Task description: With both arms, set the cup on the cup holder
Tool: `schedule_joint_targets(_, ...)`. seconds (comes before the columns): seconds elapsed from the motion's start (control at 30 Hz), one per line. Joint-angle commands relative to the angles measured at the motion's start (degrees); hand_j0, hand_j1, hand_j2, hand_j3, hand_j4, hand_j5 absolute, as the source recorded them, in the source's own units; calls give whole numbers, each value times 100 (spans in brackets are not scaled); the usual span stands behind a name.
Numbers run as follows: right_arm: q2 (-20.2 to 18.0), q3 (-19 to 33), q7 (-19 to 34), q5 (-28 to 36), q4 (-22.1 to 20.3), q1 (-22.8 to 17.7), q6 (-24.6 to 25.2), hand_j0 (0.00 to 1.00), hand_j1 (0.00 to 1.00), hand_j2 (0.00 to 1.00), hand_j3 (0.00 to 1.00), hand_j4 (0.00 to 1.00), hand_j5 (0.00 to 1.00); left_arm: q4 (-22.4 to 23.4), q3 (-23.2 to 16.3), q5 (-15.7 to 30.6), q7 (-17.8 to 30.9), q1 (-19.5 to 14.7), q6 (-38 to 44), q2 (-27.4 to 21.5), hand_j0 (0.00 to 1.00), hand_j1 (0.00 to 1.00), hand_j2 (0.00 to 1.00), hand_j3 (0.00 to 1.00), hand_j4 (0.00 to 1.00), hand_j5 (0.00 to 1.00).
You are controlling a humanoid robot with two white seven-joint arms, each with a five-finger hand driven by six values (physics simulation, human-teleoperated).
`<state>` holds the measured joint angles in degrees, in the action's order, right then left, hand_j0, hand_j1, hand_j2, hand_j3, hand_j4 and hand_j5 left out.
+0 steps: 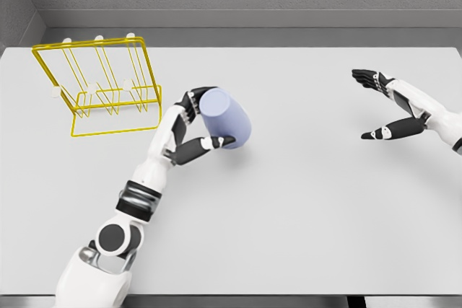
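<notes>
the left hand [193,126] is clasped around the lavender cup [227,119], dark fingers [189,102] curling over its far side and the thumb pressing its near side. the cup lies tilted, its closed base facing up toward eleven o'clock, on or just above the white tabletop [303,207]; contact cannot be told. the left arm enters from seven o'clock. at ten o'clock from the cup stands the yellow wire cup holder [101,86], near but apart. well away at three o'clock, the right hand [386,106] hovers, fingers spread, holding nothing.
</notes>
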<state>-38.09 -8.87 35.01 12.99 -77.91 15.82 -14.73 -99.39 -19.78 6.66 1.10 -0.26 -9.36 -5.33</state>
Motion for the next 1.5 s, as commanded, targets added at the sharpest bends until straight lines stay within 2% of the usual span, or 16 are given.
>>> schedule_joint_targets(0.0,-6,0,-1,1,-5,0,5,100,100,100,100,100,100,-80,71,19,22,0,-101,-3,65,65,65,65,65,65)
schedule_joint_targets(0.17,-23,0,-1,1,4,0,5,100,100,100,100,100,100,-133,282,107,22,9,-312,-3,65,65,65,65,65,65)
schedule_joint_targets(0.67,-23,-9,-1,1,4,0,5,100,100,100,100,100,100,-159,537,160,-5,9,-1129,-12,65,65,65,65,65,65)
schedule_joint_targets(1.0,-32,-36,-1,1,4,9,5,100,100,100,100,100,100,-168,818,608,-5,-26,-1244,-249,65,65,65,65,65,65)
schedule_joint_targets(1.27,-32,-88,-1,-7,31,53,5,100,100,100,100,100,100,-168,1196,696,-5,-44,-1182,-381,65,65,65,65,65,65)
schedule_joint_targets(1.47,-32,-88,-1,-7,31,53,5,100,100,100,100,100,100,-168,1266,722,-13,-53,-1086,-381,65,65,65,65,65,65)
